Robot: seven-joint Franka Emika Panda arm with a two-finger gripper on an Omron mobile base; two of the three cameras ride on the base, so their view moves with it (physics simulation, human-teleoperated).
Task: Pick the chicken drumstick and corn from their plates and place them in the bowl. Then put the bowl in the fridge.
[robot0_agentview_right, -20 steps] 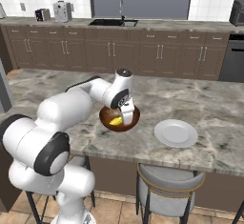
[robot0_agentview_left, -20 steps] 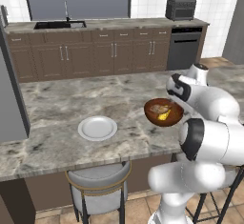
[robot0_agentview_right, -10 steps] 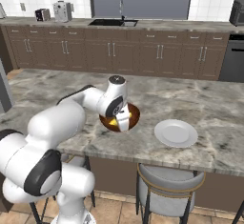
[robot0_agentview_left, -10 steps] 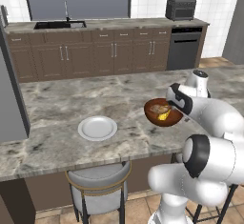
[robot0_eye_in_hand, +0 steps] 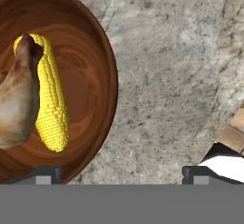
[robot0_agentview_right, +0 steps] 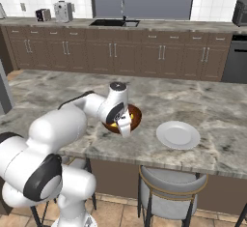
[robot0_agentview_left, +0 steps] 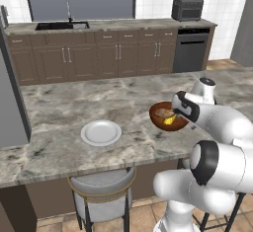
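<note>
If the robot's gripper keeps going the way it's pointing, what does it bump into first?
Probably the bowl. The open gripper points down with one fingertip over the bowl's rim and the other over bare counter, so the rim likely comes first, though depth is hard to judge.

Item count on the island counter:
- bowl: one, reddish-brown.
- corn: one yellow cob, in the bowl.
- chicken drumstick: one, in the bowl, touching the cob.
- plate: one in the left base view; the hand view shows one white plate edge at its top.
- stool: at least two at the counter's near side.
</note>
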